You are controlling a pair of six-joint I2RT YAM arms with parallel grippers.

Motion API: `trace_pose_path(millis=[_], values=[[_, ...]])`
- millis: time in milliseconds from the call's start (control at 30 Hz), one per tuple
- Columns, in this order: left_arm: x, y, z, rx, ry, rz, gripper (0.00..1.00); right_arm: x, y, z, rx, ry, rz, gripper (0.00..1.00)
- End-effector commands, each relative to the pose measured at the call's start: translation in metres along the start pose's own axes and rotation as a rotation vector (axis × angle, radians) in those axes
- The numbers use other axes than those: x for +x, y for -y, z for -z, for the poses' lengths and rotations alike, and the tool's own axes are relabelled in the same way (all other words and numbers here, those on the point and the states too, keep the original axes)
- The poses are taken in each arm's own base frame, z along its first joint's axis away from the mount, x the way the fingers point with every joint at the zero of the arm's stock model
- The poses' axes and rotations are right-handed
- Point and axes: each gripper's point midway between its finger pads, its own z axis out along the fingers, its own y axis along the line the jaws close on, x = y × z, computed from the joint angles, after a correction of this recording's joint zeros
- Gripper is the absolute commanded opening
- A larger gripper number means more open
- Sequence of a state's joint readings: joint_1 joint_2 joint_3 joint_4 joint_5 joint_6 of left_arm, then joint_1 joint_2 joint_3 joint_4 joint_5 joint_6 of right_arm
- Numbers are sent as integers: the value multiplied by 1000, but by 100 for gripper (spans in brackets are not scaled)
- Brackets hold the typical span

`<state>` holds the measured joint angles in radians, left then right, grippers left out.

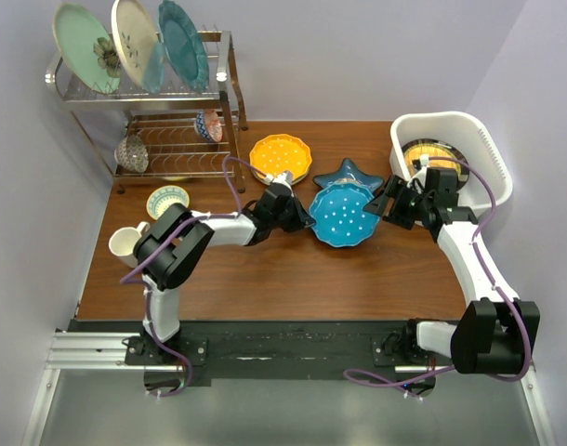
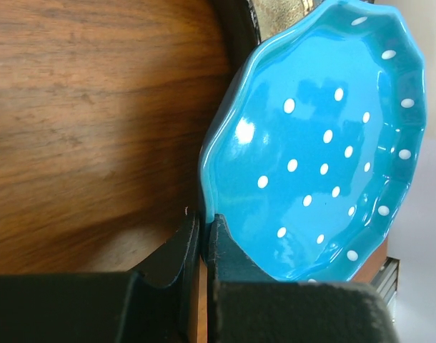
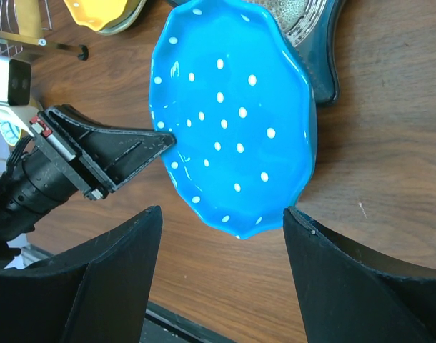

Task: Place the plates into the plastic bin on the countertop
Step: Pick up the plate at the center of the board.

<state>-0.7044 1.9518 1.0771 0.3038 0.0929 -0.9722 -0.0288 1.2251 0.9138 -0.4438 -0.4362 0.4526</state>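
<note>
Blue dotted plate [image 1: 340, 215], rim pinched in left pincer [image 1: 304, 216]; right pincer [image 1: 386, 206] spread, just beside it

Pale lilac walls [image 1: 358, 56] are closing in the corner behind a dark wooden bench [image 1: 293, 279], which is catching soft, even light. A chrome wire rack [image 1: 144, 104] is standing at its back left, and a metal rail [image 1: 88, 351] is running along its near edge.

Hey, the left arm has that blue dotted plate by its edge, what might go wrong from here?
The left tool pinches only the glossy rim of the blue dotted plate, so it may slip or tilt. The star-shaped plate lies just behind it; lifting might drag or knock that. The right tool stands open close by and may bump the plate.
</note>
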Motion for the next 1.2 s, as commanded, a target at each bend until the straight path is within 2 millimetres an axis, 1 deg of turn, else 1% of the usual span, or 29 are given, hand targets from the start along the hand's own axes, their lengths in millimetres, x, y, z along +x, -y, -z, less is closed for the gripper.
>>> trace_pose_path(millis=[0, 33, 167, 400, 433, 667, 733, 833, 933, 967, 1033, 1067, 1167], values=[[-50, 72, 33, 213, 141, -23, 0, 0, 4, 4, 28, 13, 19, 72], [-52, 75, 37, 224, 147, -24, 0, 1, 8, 3, 47, 15, 12, 72], [-55, 80, 45, 238, 157, -32, 0, 6, 13, -2, 53, -1, 6, 72], [-59, 91, 58, 277, 173, -45, 0, 10, 15, -8, 43, -17, -5, 72], [-60, 91, 58, 278, 174, -48, 0, 11, 16, -8, 44, -18, -5, 72], [-60, 101, 66, 345, 168, -45, 0, 17, 20, -15, 43, -36, -15, 72], [-59, 104, 67, 362, 160, -50, 0, 18, 18, -17, 25, -38, -20, 71], [-60, 107, 68, 373, 155, -54, 0, 18, 16, -19, 7, -38, -30, 68], [-60, 108, 69, 381, 154, -58, 0, 20, 15, -22, -10, -45, -35, 58], [-61, 111, 71, 393, 156, -60, 0, 19, 14, -22, -17, -41, -33, 51], [-61, 112, 72, 398, 156, -63, 0, 23, 10, -24, -43, -57, -41, 41], [-60, 112, 72, 401, 152, -68, 0, 23, 9, -26, -53, -55, -41, 28], [-59, 111, 72, 400, 150, -70, 0, 24, 6, -27, -78, -54, -48, 1]])
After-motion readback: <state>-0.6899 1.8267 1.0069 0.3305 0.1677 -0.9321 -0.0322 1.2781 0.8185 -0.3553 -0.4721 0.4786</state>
